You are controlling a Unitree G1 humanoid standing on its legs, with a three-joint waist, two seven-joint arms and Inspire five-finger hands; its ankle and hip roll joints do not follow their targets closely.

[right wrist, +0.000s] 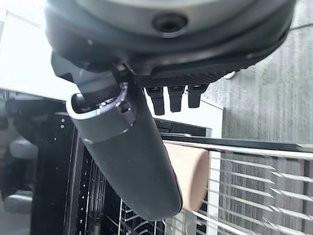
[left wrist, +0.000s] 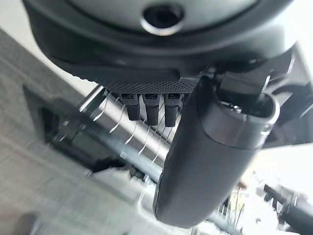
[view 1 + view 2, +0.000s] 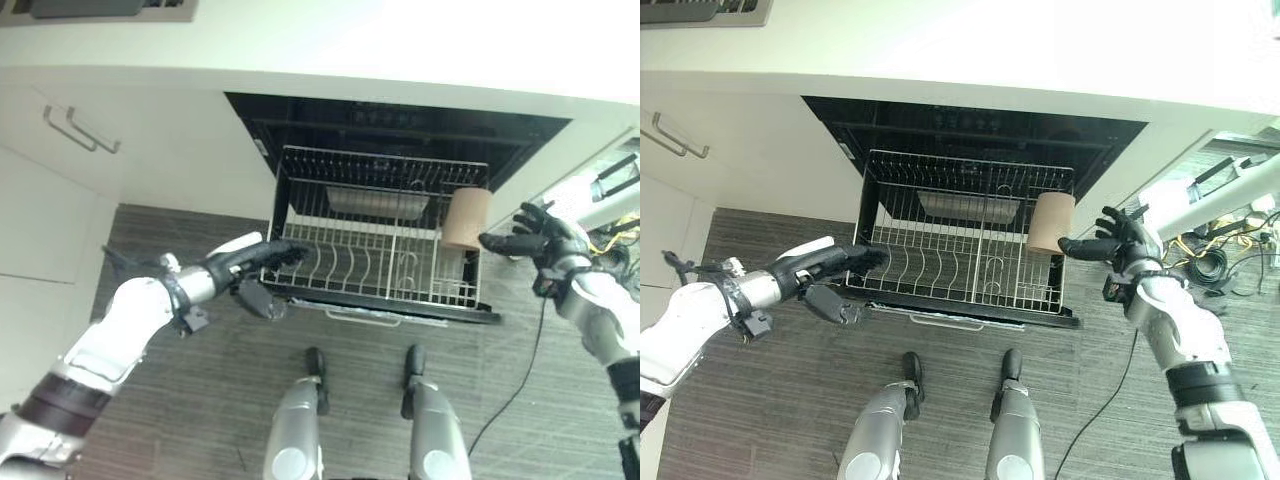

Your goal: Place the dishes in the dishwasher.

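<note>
Your right hand (image 3: pixel 1118 243) hangs with fingers spread and relaxed, holding nothing, fingertips just beside the tan cylindrical cup (image 3: pixel 1050 222) standing at the right edge of the pulled-out white wire dishwasher rack (image 3: pixel 940 262). Your left hand (image 3: pixel 825 265) reaches with straight fingers to the rack's front left corner, gripping nothing. The cup looks light, rigid and smooth, perhaps slippery: wrap it around the middle. A steel tray (image 3: pixel 968 207) lies deeper in the rack.

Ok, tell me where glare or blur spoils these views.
Left eye view: the counter above the rack is washed out white. Left wrist view: the left hand looms large and the floor beyond it is smeared. Right wrist view: the cup behind the right hand looks soft.
</note>
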